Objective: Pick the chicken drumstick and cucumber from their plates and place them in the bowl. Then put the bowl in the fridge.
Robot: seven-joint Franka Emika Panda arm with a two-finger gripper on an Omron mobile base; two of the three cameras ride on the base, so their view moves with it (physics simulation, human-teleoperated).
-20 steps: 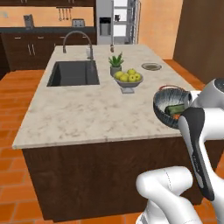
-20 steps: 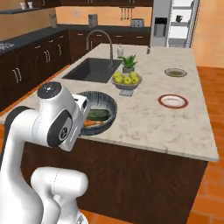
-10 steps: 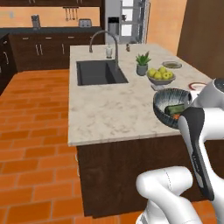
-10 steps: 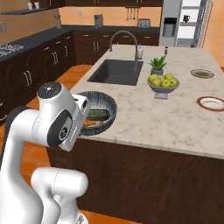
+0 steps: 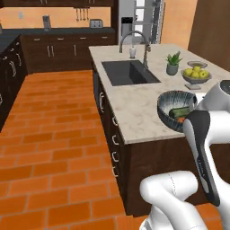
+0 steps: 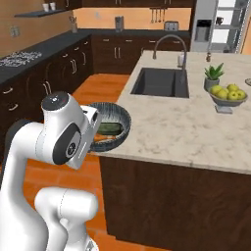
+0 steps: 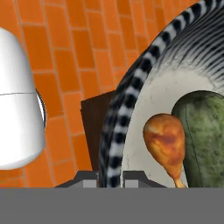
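Dark grey and ribbed outside, the bowl (image 5: 176, 106) is hanging in the air at the near edge of the island counter (image 5: 134, 101), pinched by its rim in the gripper (image 7: 110, 177), whose jaws are squeezing narrowly on either side of that rim. Inside, the chicken drumstick (image 7: 166, 142) is lying just beside the cucumber (image 7: 205, 131) (bone end pointing toward the fingers). The fridge (image 5: 141, 21) is standing far off beyond the sink (image 5: 129, 72), its pale interior showing.
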